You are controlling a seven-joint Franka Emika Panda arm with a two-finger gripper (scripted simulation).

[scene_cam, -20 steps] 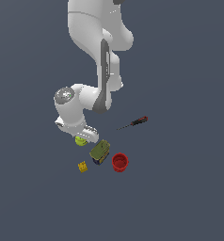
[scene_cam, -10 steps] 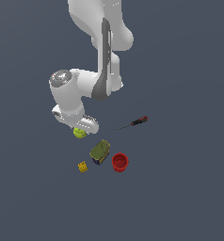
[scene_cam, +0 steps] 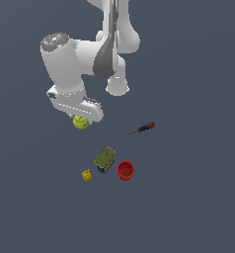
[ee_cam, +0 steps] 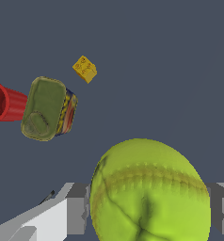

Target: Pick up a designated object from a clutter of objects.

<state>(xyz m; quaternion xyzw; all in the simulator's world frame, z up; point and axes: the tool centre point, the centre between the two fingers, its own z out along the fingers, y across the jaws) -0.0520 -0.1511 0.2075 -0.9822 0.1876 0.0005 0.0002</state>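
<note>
The yellow-green tennis ball [scene_cam: 80,122] hangs above the floor under the white hand, with my gripper [scene_cam: 81,120] shut on it. In the wrist view the ball [ee_cam: 149,190] fills the space between the two grey fingers [ee_cam: 76,214], and its seam shows. The rest of the clutter lies below on the floor: an olive-green box [scene_cam: 104,160], a red cup [scene_cam: 126,170], a small yellow block [scene_cam: 87,175] and a red-and-black-handled screwdriver [scene_cam: 139,129]. The box [ee_cam: 47,109], cup [ee_cam: 3,102] and block [ee_cam: 85,68] also show in the wrist view.
The white arm [scene_cam: 109,54] rises above the gripper toward the top of the exterior view. The dark grey floor [scene_cam: 198,197] stretches around the items on all sides.
The hand has risen with the ball in it, away from the box, block and cup. The items on the floor have stayed where they were.
</note>
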